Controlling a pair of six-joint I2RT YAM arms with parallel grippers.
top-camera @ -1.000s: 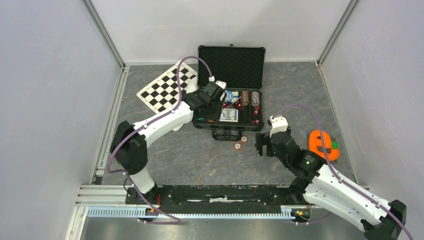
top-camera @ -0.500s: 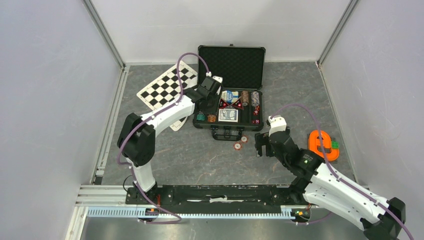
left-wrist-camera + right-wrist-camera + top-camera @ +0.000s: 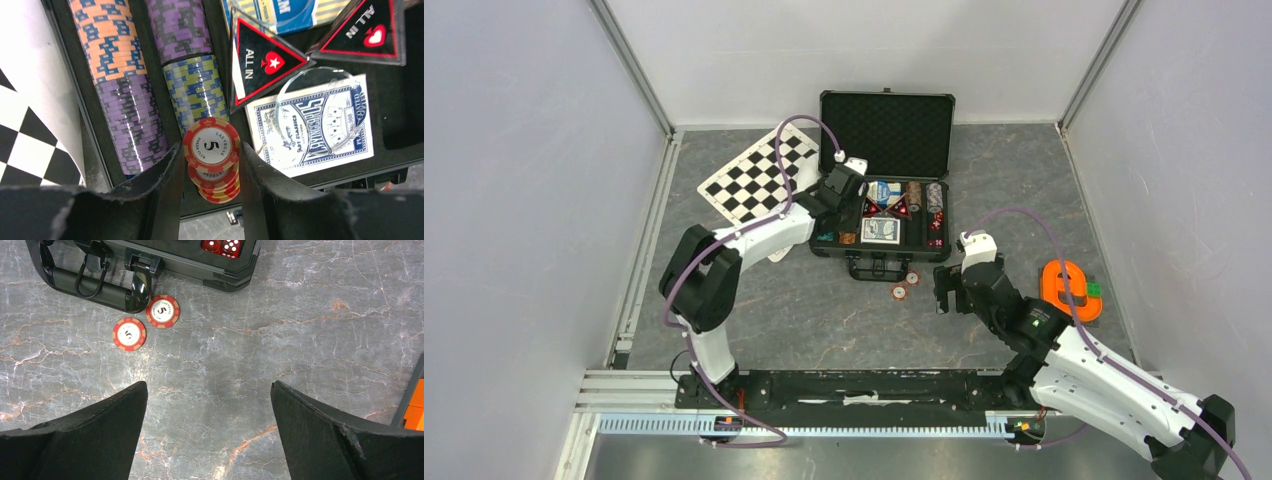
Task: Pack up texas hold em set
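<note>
Left gripper (image 3: 211,152) mine, clamped on single red-and-cream striped poker chip (image 3: 216,184), at near end of chip slot in black foam-lined case (image 3: 887,130). Already inside case: orange, purple, green chip rows (image 3: 125,100), blue card decks (image 3: 310,125), red dice (image 3: 220,245). Left to do: seat held chip, fetch two loose red chips (image 3: 129,333) just before case handle, shut lid. Right gripper (image 3: 209,387) wide, empty, near those chips.

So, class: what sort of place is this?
Probably a robot test cell: white walls and aluminium rails enclose a grey tabletop, with left arm and right arm bolted at its near edge.
</note>
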